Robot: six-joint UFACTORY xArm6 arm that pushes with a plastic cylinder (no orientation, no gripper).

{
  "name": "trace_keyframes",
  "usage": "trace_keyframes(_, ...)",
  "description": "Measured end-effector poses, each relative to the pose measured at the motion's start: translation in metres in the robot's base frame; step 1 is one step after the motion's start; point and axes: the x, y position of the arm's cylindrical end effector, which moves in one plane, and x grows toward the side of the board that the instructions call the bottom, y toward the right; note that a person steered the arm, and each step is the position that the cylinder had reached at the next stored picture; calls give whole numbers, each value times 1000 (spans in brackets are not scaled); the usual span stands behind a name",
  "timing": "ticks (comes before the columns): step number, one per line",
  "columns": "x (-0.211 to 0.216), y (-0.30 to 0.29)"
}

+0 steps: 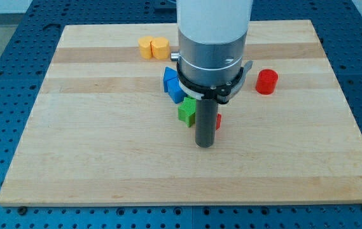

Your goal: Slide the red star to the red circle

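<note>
The red circle block [267, 82] stands at the view's right, on the wooden board [104, 159]. The red star [218, 121] is almost wholly hidden behind my rod; only a red sliver shows at the rod's right side. My tip [205, 145] rests on the board just below that sliver and right of the green block [186, 113]. The red circle lies up and to the right of my tip, well apart from it.
Two blue blocks [172, 84] sit just above the green block, partly under the arm. Two yellow blocks [153, 48] sit side by side near the view's top. The arm's wide body [211, 44] hides the board's upper middle.
</note>
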Motion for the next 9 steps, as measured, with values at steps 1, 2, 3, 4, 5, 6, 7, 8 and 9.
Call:
trace_keyframes(1, 10, -14)
trace_keyframes(2, 9, -43)
trace_keyframes(3, -14, -36)
trace_keyframes(4, -29, 1)
trace_keyframes(5, -32, 44)
trace_keyframes(6, -51, 78)
trace_keyframes(7, -53, 87)
trace_keyframes(8, -32, 87)
trace_keyframes(9, -20, 106)
